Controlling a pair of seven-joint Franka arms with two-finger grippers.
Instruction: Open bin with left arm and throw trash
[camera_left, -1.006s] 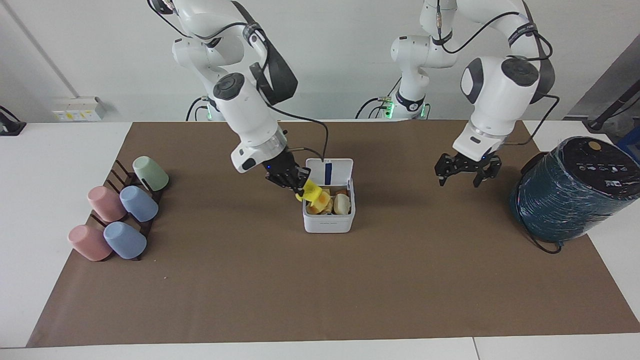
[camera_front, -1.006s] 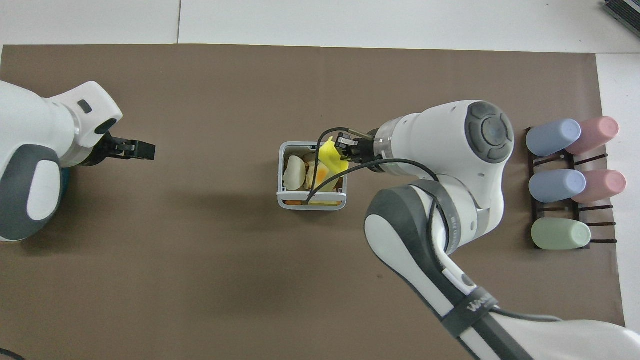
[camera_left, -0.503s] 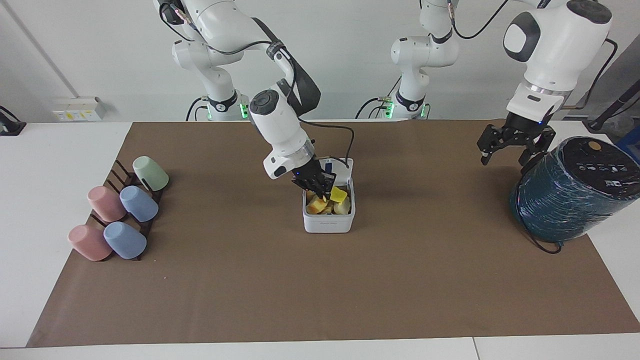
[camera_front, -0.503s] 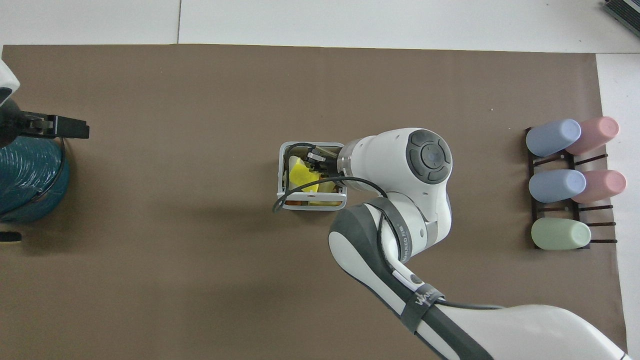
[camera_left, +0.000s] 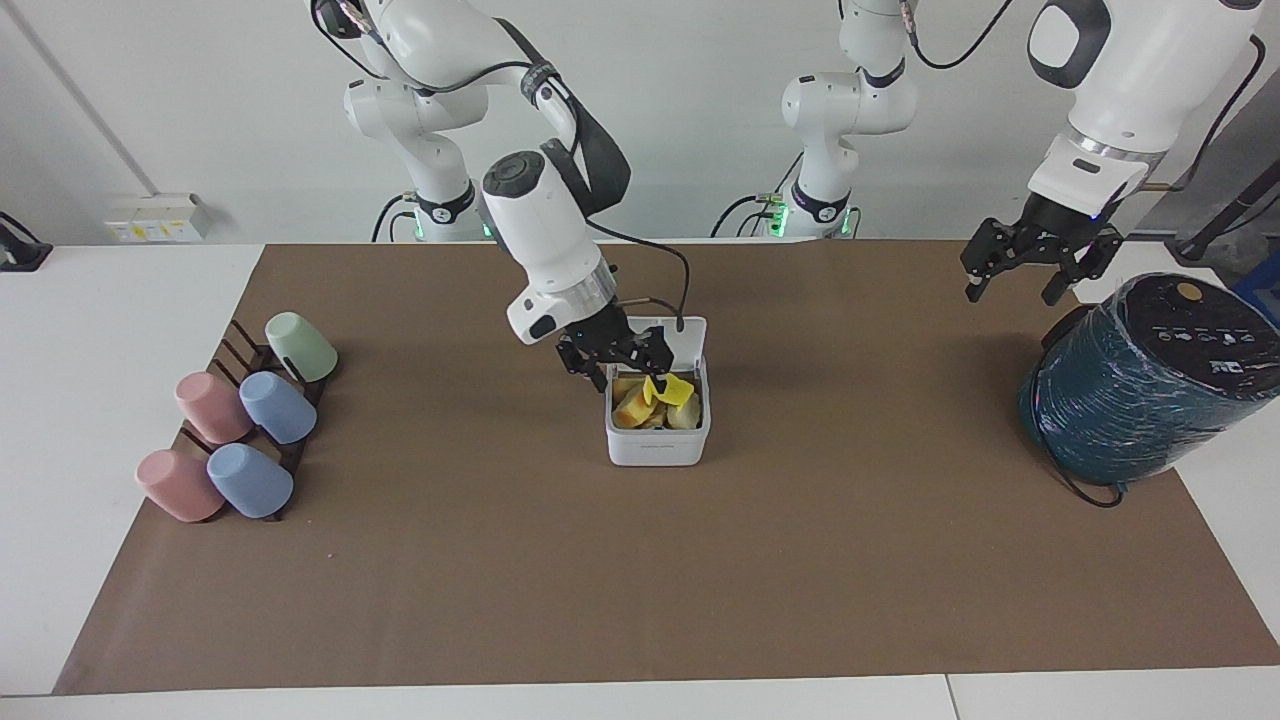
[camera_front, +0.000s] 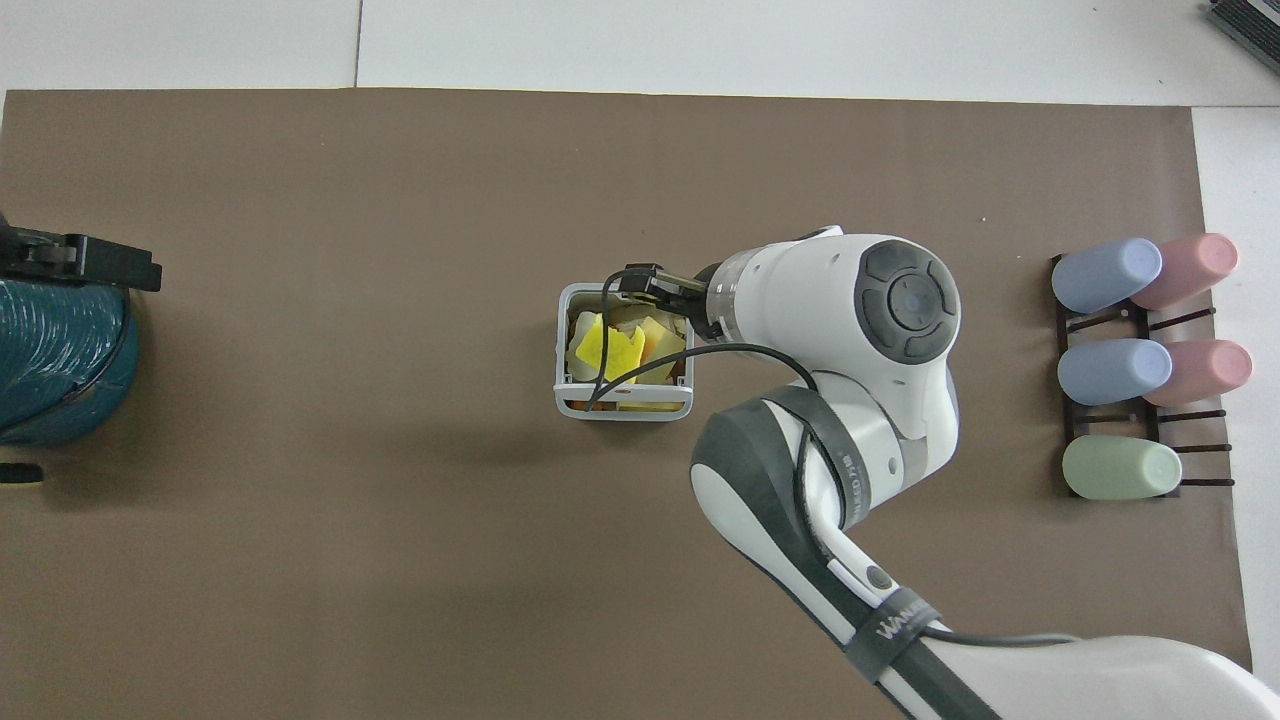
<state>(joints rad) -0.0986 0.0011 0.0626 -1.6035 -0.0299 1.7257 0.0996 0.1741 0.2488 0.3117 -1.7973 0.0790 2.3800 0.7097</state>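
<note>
The white bin (camera_left: 657, 445) stands at the middle of the brown mat with its lid (camera_left: 692, 334) tipped up open. Inside lie the bright yellow piece (camera_left: 674, 388), the pale orange-yellow chunk (camera_left: 631, 409) and the cream-white lump (camera_left: 688, 413). My right gripper (camera_left: 614, 359) is open and empty, just over the bin's edge toward the right arm's end. In the overhead view the right gripper (camera_front: 642, 286) is at the rim of the bin (camera_front: 622, 408), and the yellow piece (camera_front: 603, 346) lies on top. My left gripper (camera_left: 1021, 274) is open and empty, raised beside the teal cylinder.
A big dark-teal wrapped cylinder (camera_left: 1140, 390) lies at the left arm's end of the table, also in the overhead view (camera_front: 50, 360). Several pastel cups (camera_left: 240, 430) lie on a dark rack at the right arm's end, also in the overhead view (camera_front: 1140, 365).
My right gripper carried the yellow piece over the bin, let it go into the bin, and pulled back a little. My left gripper rose and moved away toward the teal cylinder.
</note>
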